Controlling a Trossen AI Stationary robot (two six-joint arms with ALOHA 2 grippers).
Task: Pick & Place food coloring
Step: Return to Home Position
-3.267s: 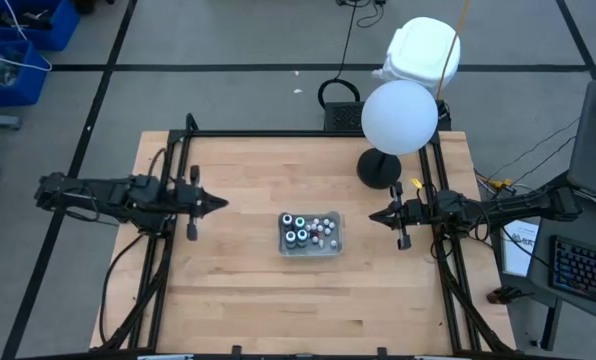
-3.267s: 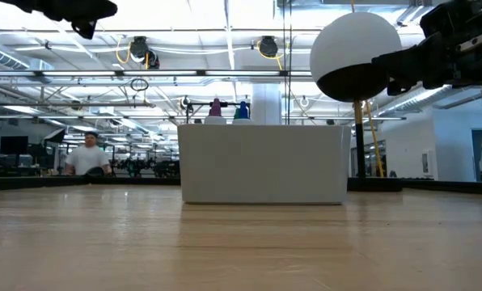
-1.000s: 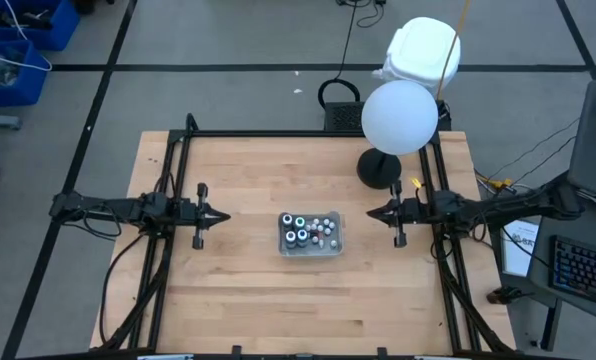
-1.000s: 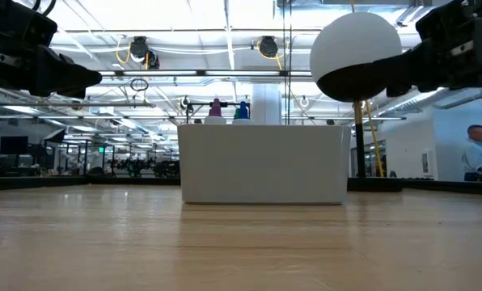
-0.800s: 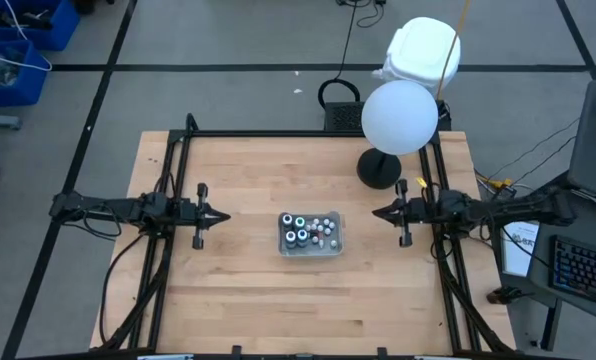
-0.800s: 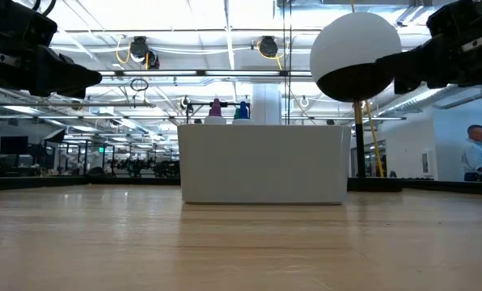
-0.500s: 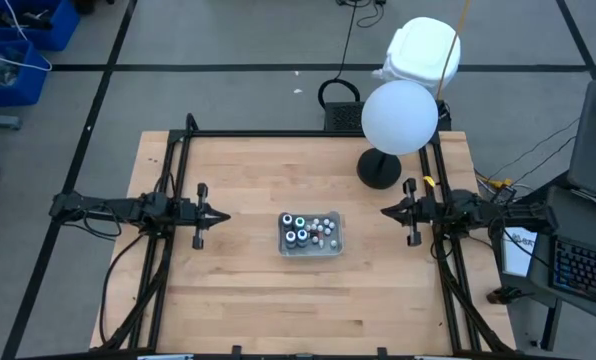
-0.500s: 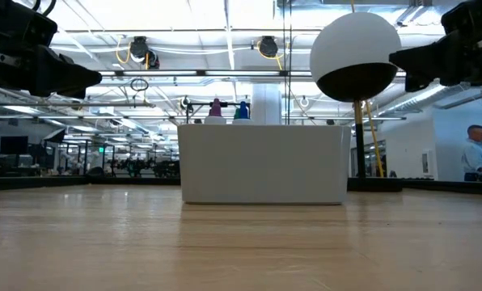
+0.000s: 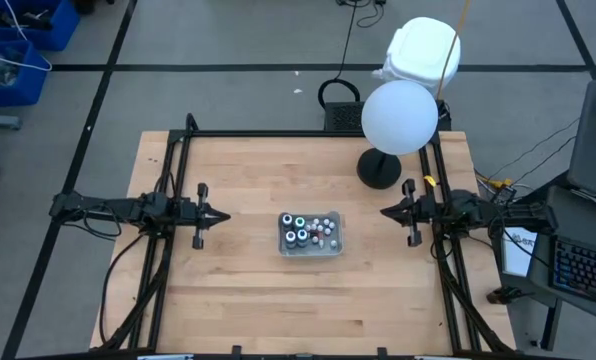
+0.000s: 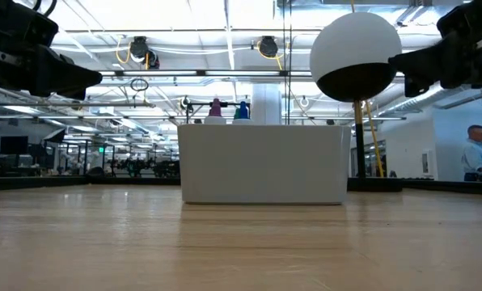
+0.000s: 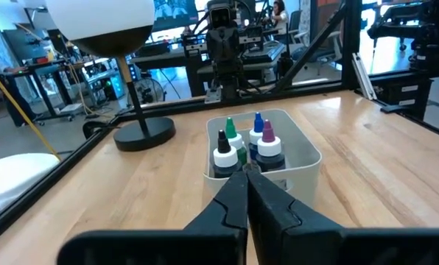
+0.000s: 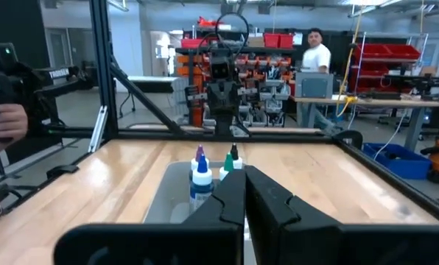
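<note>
The food coloring (image 9: 296, 229), several small bottles with coloured caps, stands upright in a grey-white tray (image 9: 334, 245) at the table's middle. The bottles also show in the left wrist view (image 11: 268, 147) and the right wrist view (image 12: 201, 179). In the low view only their tips (image 10: 216, 107) rise above the tray (image 10: 263, 162). My left gripper (image 9: 225, 214) hovers shut to the left of the tray, pointing level at it (image 11: 247, 172). My right gripper (image 9: 383, 211) hovers shut to the tray's right, fingers together (image 12: 244, 172). Both are clear of the tray and bottles.
A lamp with a white globe (image 9: 399, 117) stands on a dark round base (image 9: 378, 168) at the table's far right, close to my right arm. Black frame rails (image 9: 278, 133) run along the table's edges. People (image 12: 315, 51) show in the room beyond.
My right gripper has drawn back toward the table's right edge, away from the tray, staying shut and about level. My left gripper has come down, and the tray has kept still.
</note>
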